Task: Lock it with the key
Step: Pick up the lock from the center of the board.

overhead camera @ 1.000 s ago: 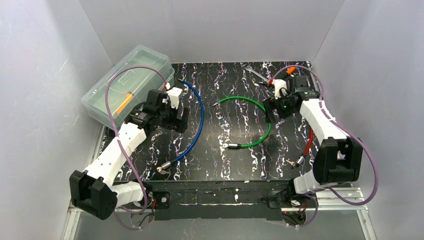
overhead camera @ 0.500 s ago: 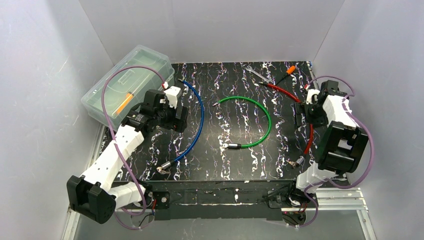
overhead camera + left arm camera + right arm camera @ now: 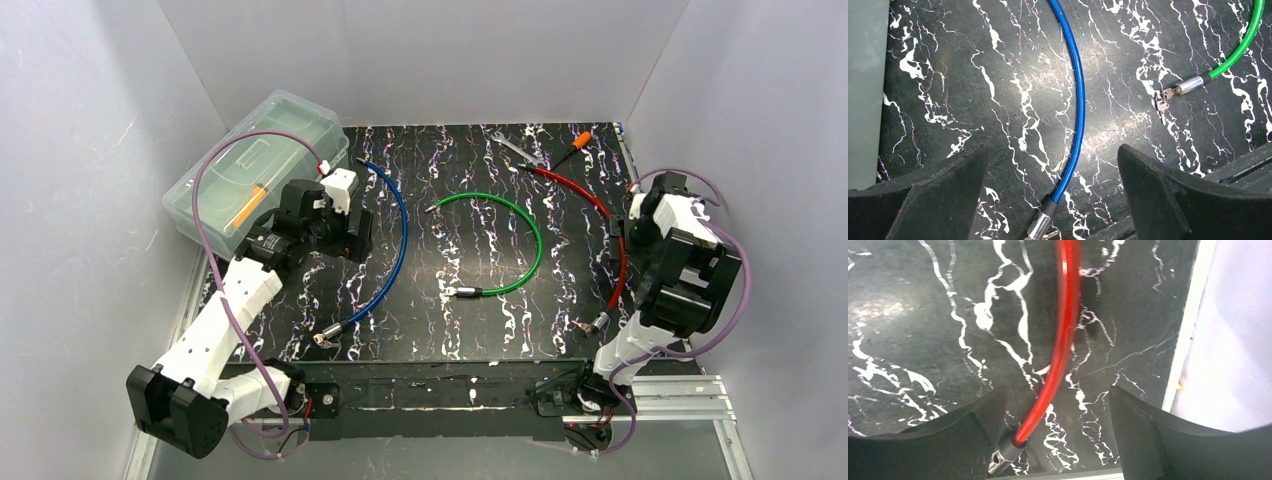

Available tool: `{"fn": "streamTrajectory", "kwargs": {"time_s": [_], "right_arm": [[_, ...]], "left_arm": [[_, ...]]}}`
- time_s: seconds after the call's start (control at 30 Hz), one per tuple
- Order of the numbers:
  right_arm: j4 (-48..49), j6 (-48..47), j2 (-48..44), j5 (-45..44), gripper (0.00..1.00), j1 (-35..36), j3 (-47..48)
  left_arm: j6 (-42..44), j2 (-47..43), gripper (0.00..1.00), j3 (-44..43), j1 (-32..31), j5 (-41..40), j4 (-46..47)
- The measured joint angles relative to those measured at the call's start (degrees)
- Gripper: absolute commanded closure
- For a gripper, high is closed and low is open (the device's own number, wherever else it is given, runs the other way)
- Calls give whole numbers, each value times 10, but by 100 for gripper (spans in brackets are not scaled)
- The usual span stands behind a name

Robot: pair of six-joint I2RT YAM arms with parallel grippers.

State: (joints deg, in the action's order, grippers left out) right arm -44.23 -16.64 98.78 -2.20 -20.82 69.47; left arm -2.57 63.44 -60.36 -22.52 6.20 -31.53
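Note:
Three cable locks lie on the black marbled table: blue, green and red. My left gripper hangs open above the blue cable, whose metal end lies between its fingers. Small keys sit at the green cable's metal end. My right gripper is open over the red cable. That cable's black-capped end lies close to the left finger, and I cannot tell whether they touch.
A clear plastic toolbox stands at the back left beside my left arm. A wrench and an orange-handled screwdriver lie at the back right. The white side wall runs just right of my right gripper.
My right arm swung from the back middle to the right edge and drew back over the red cable, its jaws narrowing a little. The left arm shifted only slightly.

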Motion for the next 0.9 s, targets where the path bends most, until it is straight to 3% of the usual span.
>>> {"fn": "streamTrajectory", "kwargs": {"time_s": [0.43, 0.6, 0.73, 0.9], "right_arm": [[33, 45, 56, -2, 29, -9, -10], [43, 61, 62, -2, 40, -5, -14], [43, 67, 61, -1, 58, 1, -17], [46, 75, 58, -1, 95, 2, -17]], "left_arm": [[-4, -6, 1, 1, 0, 0, 13], [-7, -6, 1, 1, 0, 0, 15], [-9, -6, 1, 1, 0, 0, 15], [-11, -6, 1, 1, 0, 0, 15]]}}
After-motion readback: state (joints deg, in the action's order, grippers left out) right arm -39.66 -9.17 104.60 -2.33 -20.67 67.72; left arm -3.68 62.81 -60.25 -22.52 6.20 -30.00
